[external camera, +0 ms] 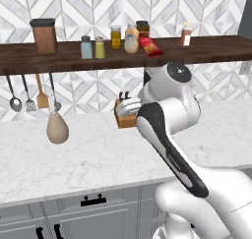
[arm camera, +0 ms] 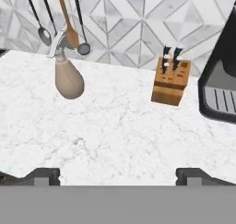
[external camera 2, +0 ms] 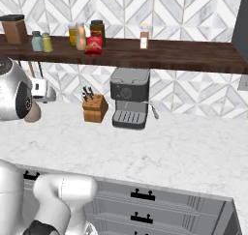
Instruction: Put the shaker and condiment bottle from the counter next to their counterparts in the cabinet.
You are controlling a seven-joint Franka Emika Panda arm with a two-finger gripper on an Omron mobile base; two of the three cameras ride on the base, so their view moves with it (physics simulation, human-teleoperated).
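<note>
The yellow-green shaker (external camera: 100, 48) (external camera 2: 47, 43) stands on the dark wooden cabinet shelf (external camera: 211, 48), right beside a pale blue-grey shaker (external camera: 86, 47). The red packet (external camera: 150, 46) (external camera 2: 94, 44) lies tilted on the same shelf, in front of a cream-orange bottle (external camera: 131, 39) and a dark jar (external camera: 142, 28). My gripper (arm camera: 118, 174) is open with nothing between its fingertips. It hovers over the white marble counter (arm camera: 115, 131), below the shelf and near the knife block. In the left base view the hand (external camera: 127, 105) sits in front of that block.
A wooden knife block (arm camera: 170, 82) (external camera 2: 94, 108) and a black coffee machine (external camera 2: 129, 99) stand at the back of the counter. A tan pear-shaped bottle (external camera: 57, 128) (arm camera: 69, 82) stands left, under hanging utensils (external camera: 29, 93). A brown canister (external camera: 44, 35), yellow jar (external camera: 115, 38) and slim white-capped bottle (external camera: 185, 34) share the shelf.
</note>
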